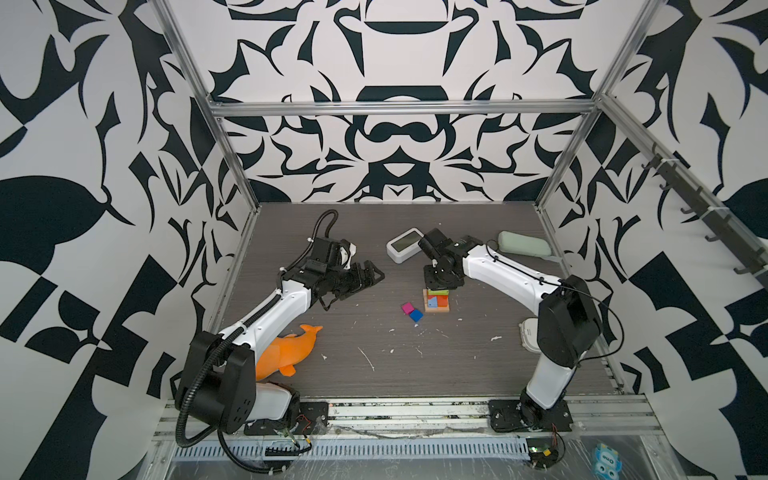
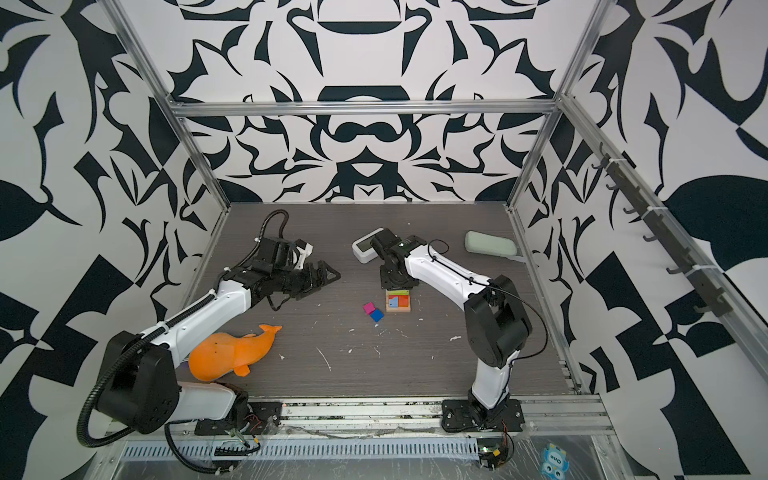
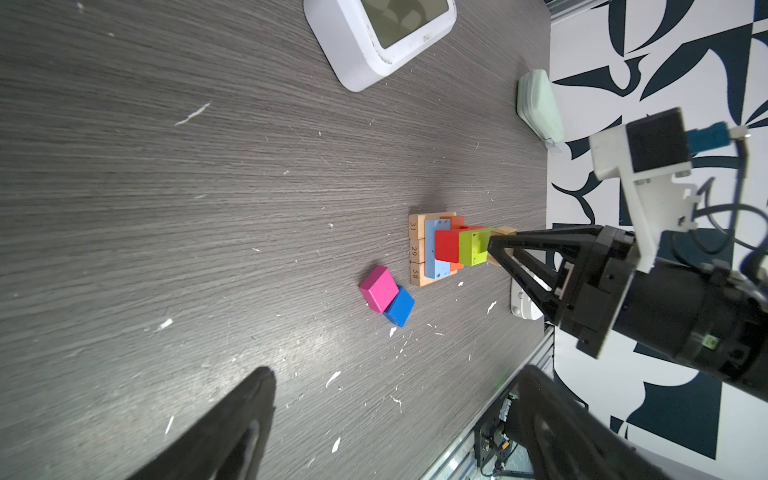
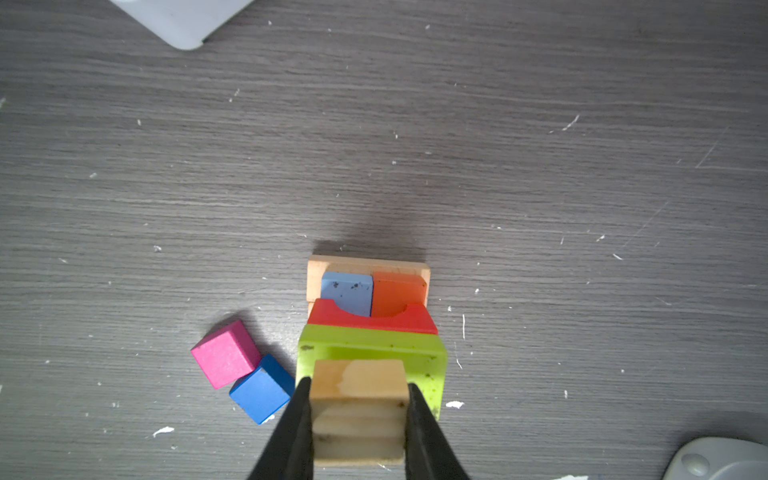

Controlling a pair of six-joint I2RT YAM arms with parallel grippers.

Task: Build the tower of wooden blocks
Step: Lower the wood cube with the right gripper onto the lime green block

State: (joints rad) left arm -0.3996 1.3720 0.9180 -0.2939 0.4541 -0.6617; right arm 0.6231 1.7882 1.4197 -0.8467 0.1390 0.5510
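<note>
The tower stands mid-table: tan bars as base, a light blue bar and an orange bar on them, then a red block and a lime green block. My right gripper is shut on a tan block right over the lime green one; I cannot tell whether they touch. A magenta cube and a dark blue cube lie touching just left of the tower. My left gripper hangs open and empty, well left of the tower.
A white digital clock sits behind the tower beside the right wrist. An orange dolphin toy lies under the left arm. At the back right lies a pale green case, and a white round device sits by the right arm. Metal frame posts border the table.
</note>
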